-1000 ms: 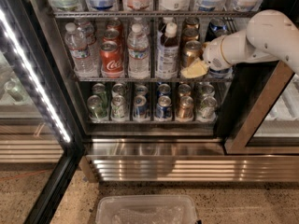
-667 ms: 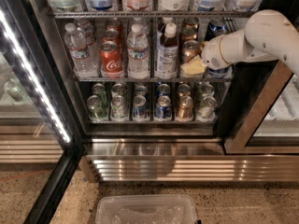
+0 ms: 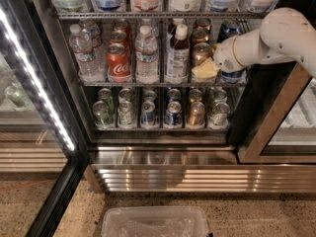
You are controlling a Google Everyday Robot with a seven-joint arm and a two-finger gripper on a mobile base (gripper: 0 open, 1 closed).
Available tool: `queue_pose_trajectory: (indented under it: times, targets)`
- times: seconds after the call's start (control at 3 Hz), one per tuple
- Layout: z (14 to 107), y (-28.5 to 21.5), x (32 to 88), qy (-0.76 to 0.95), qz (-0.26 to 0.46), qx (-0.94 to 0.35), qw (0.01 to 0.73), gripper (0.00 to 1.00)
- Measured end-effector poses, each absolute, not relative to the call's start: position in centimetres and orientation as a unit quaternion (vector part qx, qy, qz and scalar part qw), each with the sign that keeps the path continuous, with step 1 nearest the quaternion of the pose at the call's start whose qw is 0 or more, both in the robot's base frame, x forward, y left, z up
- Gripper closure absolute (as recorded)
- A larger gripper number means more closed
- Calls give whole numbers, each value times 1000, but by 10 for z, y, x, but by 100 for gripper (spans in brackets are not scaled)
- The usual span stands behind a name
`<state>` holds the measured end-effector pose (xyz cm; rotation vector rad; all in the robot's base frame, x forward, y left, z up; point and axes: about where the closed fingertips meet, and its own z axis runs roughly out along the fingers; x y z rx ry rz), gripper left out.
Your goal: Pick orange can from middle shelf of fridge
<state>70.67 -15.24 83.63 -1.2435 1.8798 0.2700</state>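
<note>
The orange can [image 3: 201, 52] stands at the front of a row of alike cans on the right part of the middle shelf [image 3: 148, 83] of the fridge [image 3: 163, 177]. My gripper [image 3: 205, 70], cream-coloured on a white arm coming in from the right, is at the lower part of this can and covers its base. The can is upright on the shelf. Two more orange cans show behind it.
A red Coca-Cola can [image 3: 117, 63], water bottles [image 3: 146, 56] and a white-capped bottle [image 3: 177, 58] stand left of the orange can. A blue can [image 3: 228, 31] is behind my wrist. Small cans [image 3: 163, 113] fill the lower rack. The open door's LED strip [image 3: 39, 93] is left; a plastic bin [image 3: 155, 223] lies on the floor.
</note>
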Motion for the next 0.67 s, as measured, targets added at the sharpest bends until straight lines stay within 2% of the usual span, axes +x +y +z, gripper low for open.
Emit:
queue_pose_trajectory:
  times: [0.33,0.67]
  targets:
    - [836,-152,707,751,108,-497,422,100]
    - [857,-148,700,738,91,-492,454,100]
